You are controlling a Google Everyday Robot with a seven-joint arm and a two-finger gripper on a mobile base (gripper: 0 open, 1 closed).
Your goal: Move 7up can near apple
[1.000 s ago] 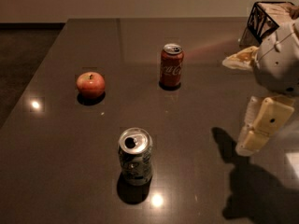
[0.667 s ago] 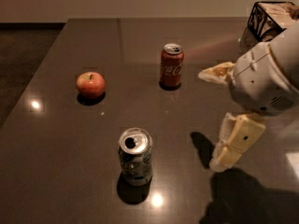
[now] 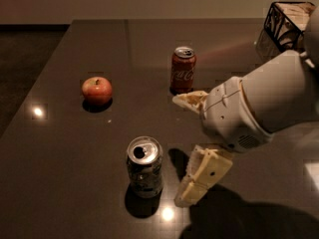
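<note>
So the gripper (image 3: 196, 138) sits wide open at 3 o'clock of the 7up can (image 3: 144, 167); thin slick shell, probably light, best pinched mid-body.

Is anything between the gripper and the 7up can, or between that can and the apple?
Nothing visible. The open gripper is beside the 7up can, only bare table between. The way to the apple is bare too; the Coca-Cola can stands aside.
</note>
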